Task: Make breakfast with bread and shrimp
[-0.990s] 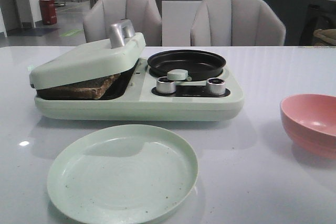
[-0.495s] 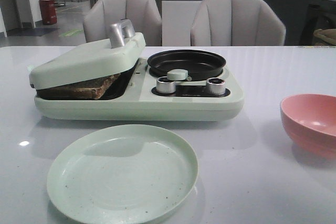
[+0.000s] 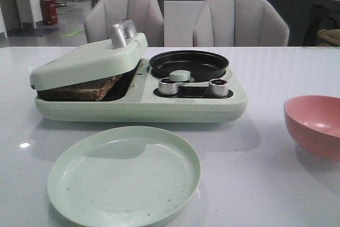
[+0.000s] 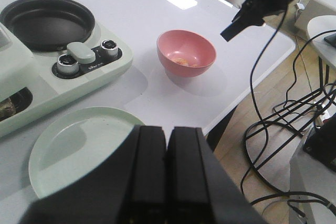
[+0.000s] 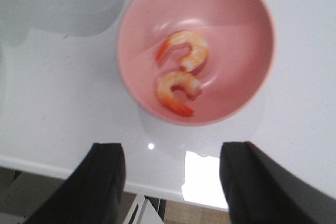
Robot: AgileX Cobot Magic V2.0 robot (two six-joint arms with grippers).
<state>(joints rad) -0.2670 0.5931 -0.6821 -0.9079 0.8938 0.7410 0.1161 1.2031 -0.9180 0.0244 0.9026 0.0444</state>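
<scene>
Nothing on the counter (image 3: 265, 174) is changing against the earlier front pictures. The left pincer (image 4: 167, 171) is staying pressed together above the green plate (image 3: 124, 175). The right pincer (image 5: 170, 182) is hanging spread above the pink bowl (image 5: 241, 19), where two shrimp (image 5: 184, 51) are lying. Farther back, the bread (image 3: 87, 90) is sitting under the appliance's (image 3: 159, 104) tilted lid (image 3: 87, 62).

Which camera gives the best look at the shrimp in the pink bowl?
The right wrist view: it looks straight down into the pink bowl, showing two curled shrimp clearly. The left wrist view shows only small orange specks in the bowl. In the front view the bowl's rim hides them.
</scene>
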